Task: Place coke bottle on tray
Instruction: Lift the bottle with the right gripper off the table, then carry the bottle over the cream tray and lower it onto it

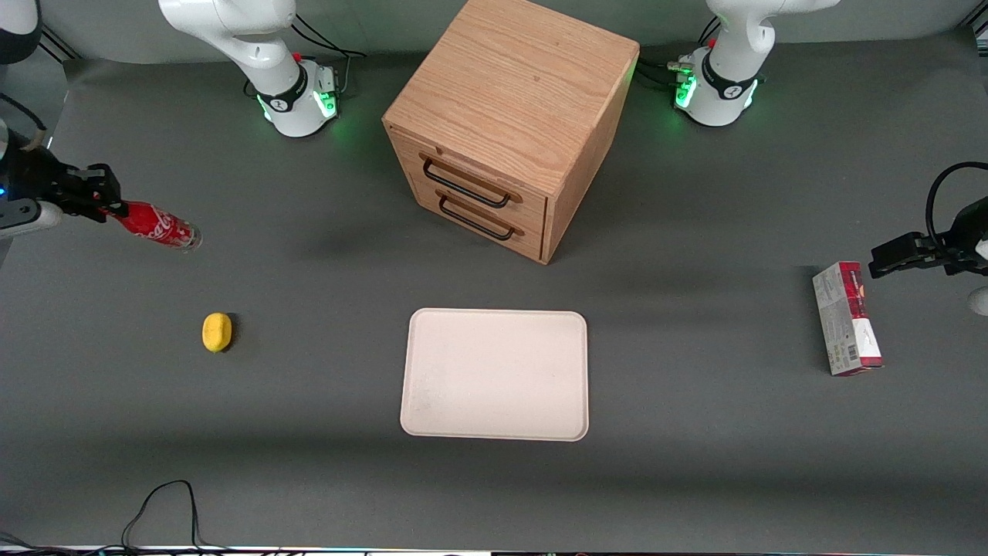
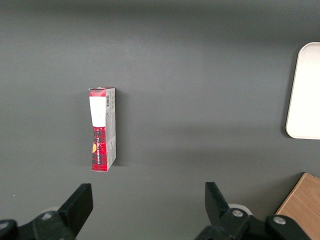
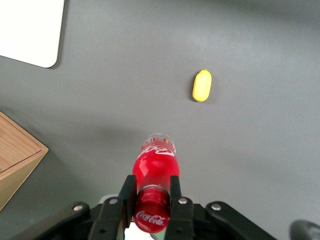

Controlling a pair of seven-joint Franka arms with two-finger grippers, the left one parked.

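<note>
The right arm's black two-finger gripper [image 1: 104,207] is hanging over the working arm's end of the dark grey table [image 1: 695,479], at about nine o'clock from the table's middle in the front view. Its fingers are clenching the neck of the small red coke bottle with a red cap and white lettering [image 1: 158,226], just below the cap. The bottle is sticking out of the gripper on a slant, its clear base pointing away from the fingers and tipped down toward the table; the base is well clear of the surface.

In the right wrist view the gripper [image 3: 152,197] is showing one black finger on each side of the bottle [image 3: 155,172], with the cap's white lettering facing the camera.

The large flat rectangular cream-beige tray with rounded corners [image 1: 432,417] is lying well apart from the bottle, at roughly four o'clock from it in the front view, with nothing on it. A small yellow lemon-like lump [image 1: 217,332] is sitting on the table at about five o'clock from the bottle, nearer to the front camera. The light wooden cabinet with two black-handled drawers [image 1: 509,116] is standing at about twelve o'clock from the tray. A red and grey carton [image 1: 847,318] is lying toward the parked arm's end of the table.
</note>
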